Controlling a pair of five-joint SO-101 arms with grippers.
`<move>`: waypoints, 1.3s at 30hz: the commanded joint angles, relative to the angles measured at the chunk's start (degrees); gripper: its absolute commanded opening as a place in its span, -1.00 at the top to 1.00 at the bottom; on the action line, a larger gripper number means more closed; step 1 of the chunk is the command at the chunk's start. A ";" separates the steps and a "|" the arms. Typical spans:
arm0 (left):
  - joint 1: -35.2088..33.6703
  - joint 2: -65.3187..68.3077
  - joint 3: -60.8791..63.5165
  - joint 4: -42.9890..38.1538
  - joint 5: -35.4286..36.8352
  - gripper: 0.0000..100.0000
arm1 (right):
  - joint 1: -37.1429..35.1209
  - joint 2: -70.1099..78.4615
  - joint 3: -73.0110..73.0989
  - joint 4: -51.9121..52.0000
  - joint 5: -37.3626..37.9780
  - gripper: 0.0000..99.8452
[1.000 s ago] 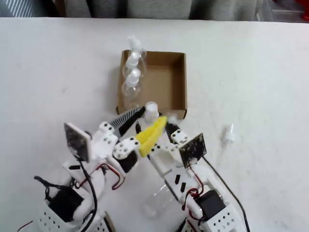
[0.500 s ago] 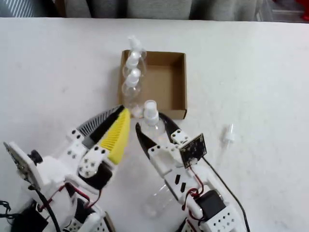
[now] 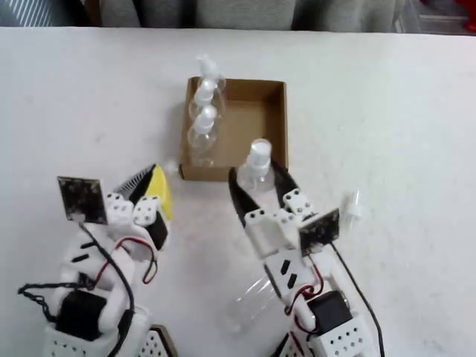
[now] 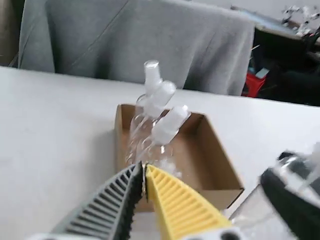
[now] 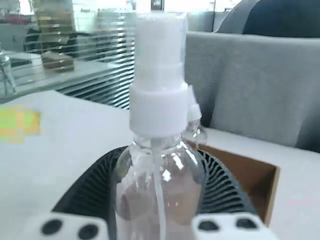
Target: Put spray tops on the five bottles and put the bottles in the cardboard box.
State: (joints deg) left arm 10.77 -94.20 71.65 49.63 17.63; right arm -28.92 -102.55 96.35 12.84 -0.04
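Note:
My right gripper (image 3: 257, 178) is shut on a clear bottle (image 3: 256, 172) with a white spray top, upright at the near edge of the cardboard box (image 3: 256, 123). Up close, the black fingers (image 5: 215, 175) wrap the held bottle (image 5: 157, 190), with the box (image 5: 255, 175) behind it. Three topped bottles (image 3: 202, 119) lie along one side of the box. My left gripper (image 3: 152, 175), grey and yellow, is shut on nothing, above the table beside the box's near corner. Its tips (image 4: 143, 167) point at the box (image 4: 215, 160) and the bottles (image 4: 155, 122) in it.
A clear bottle without a top (image 3: 249, 305) lies on the table beside the right arm's base. A loose white spray top with its tube (image 3: 348, 212) lies further out on that side. The table stretches bare around the box on the far side.
The left gripper let go of the bottle's top, drew back and to the left, and shut. The right gripper carried the topped bottle to the right, up to the box's near edge.

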 commanded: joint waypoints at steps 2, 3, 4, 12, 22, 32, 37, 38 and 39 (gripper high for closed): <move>-4.18 0.13 6.59 -0.18 -0.26 0.94 | 4.70 -0.66 0.09 -9.80 0.79 0.97; -4.88 0.13 8.18 -0.18 -0.35 0.94 | 5.41 -0.57 0.09 -11.47 0.88 0.97; -5.58 0.13 9.85 -0.18 -0.35 0.94 | 6.37 -0.57 0.00 -13.05 1.05 0.97; -11.82 0.13 23.65 -8.53 -10.90 0.94 | 11.03 0.04 -4.40 -16.13 4.57 0.97; -13.23 0.22 25.76 -9.41 -11.34 0.93 | 11.03 30.46 -17.67 -28.09 4.40 0.97; -13.49 0.22 25.76 0.09 -11.78 0.93 | 11.38 68.26 -32.62 -48.13 4.84 0.97; -13.49 0.22 25.76 0.18 -21.01 0.93 | 11.56 84.62 -40.35 -56.75 4.84 0.97; -13.49 0.22 25.76 0.18 -22.07 0.93 | 12.00 87.69 -42.11 -57.89 4.84 0.97; -13.49 0.22 25.76 0.18 -22.42 0.93 | 12.18 90.68 -43.87 -58.86 4.84 0.97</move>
State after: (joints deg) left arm -1.98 -93.49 97.58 49.45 -1.01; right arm -17.93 -22.02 61.01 -40.62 4.09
